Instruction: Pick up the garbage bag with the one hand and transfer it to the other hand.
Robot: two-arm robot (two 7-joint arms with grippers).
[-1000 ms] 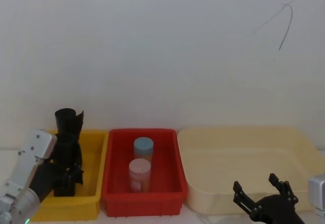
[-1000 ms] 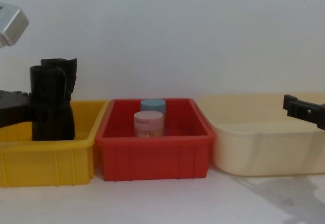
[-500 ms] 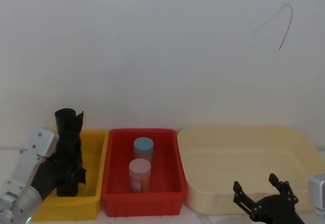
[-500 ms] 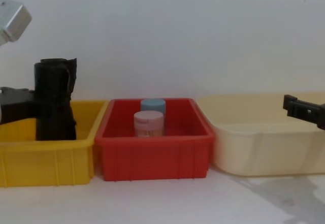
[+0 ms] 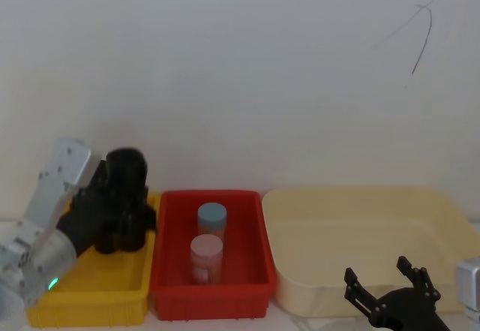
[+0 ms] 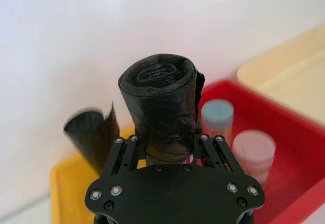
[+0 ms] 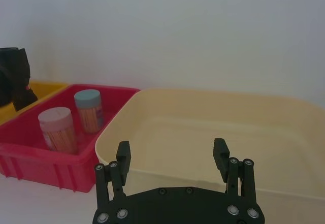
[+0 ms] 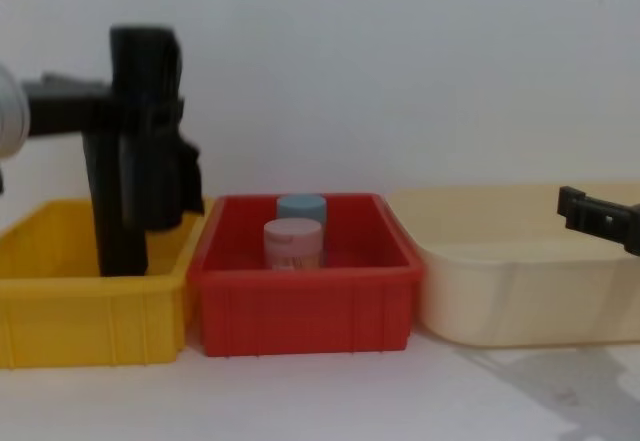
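left gripper has the bag clamped, right gripper waits wide open

and here we are: the left gripper point(image 6: 163, 141) is closed tight on the garbage bag point(image 6: 158, 97), one thin finger pressed to each side of the black roll's lower half. the roll stands upright in the grip, its coiled top well above the fingertips. in the chest view the bag rides high, over the yellow bin point(image 8: 90, 306) rather than down in it.

just beyond the gripper, on its left side, a second black roll point(image 6: 91, 135) with a flared edge stands close to the held one. whether the two touch is hard to call.

off to the left gripper's right sits the red bin point(image 8: 300, 306), snug against the yellow one. inside it are a blue-lidded jar point(image 8: 301, 207) at the back and a pink-lidded jar point(image 8: 293, 241) in front, both upright and both lower than the bag.

now to the other side. the right gripper point(image 7: 171, 155) hangs low near the desk point(image 8: 320, 391), fingers spread wide, nothing between them. directly ahead of it lies the cream tray point(image 8: 520, 301), and the red bin is ahead and to its left. the two grippers are well apart, with the red bin between them.
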